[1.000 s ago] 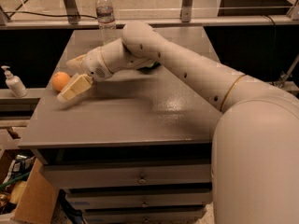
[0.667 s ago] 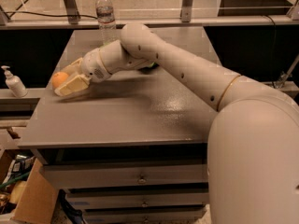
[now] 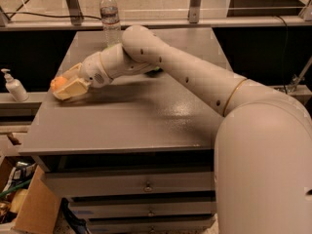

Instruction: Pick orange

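The orange (image 3: 58, 83) is a small round fruit on the grey table (image 3: 126, 126), close to its left edge. My gripper (image 3: 60, 85) is at the orange, low over the tabletop, with the fruit sitting at its tip between its cream-coloured parts. Only the left side of the orange shows; the rest is hidden by the gripper. My arm (image 3: 185, 72) reaches in from the right, across the table.
A water bottle (image 3: 110, 14) stands at the table's back edge. A bit of a green bag (image 3: 155, 71) shows behind the arm. A soap dispenser (image 3: 13, 85) stands on a ledge to the left. A cardboard box (image 3: 29, 208) is on the floor at lower left. Drawers are below the tabletop.
My gripper has moved left from beside the orange until it sits around it. The orange has stayed in place near the table's left edge.
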`<state>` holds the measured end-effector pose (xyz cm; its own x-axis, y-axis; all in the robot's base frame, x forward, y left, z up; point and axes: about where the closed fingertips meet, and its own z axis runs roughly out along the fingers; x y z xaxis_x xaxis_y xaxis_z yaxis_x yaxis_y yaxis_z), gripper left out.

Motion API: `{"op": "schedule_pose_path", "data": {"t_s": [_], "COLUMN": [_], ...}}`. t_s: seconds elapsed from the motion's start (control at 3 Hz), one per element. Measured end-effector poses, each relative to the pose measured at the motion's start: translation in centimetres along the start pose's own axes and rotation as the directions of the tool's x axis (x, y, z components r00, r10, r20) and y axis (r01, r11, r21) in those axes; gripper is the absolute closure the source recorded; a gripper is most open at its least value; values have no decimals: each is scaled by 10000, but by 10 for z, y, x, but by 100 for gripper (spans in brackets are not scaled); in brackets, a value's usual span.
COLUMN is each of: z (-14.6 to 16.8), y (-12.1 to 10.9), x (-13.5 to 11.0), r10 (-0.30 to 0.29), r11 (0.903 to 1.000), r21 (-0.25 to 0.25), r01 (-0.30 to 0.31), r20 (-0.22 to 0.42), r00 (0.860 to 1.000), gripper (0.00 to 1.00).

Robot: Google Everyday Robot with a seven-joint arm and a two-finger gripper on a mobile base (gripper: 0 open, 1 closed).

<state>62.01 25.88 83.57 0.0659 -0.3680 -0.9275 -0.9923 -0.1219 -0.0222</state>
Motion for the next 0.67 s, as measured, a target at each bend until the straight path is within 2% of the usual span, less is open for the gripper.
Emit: {"op": "schedule_pose_path", "data": {"t_s": [0.33, 0.67], "z": [-13, -73], "y": [5, 32], "x": [-14, -26], "r10": [-76, 65], "r11": [9999, 9980], "r21": [128, 625], "r01": [73, -89], "r20": [216, 379], "r00": [9997, 9993], "gripper": [100, 100]}}
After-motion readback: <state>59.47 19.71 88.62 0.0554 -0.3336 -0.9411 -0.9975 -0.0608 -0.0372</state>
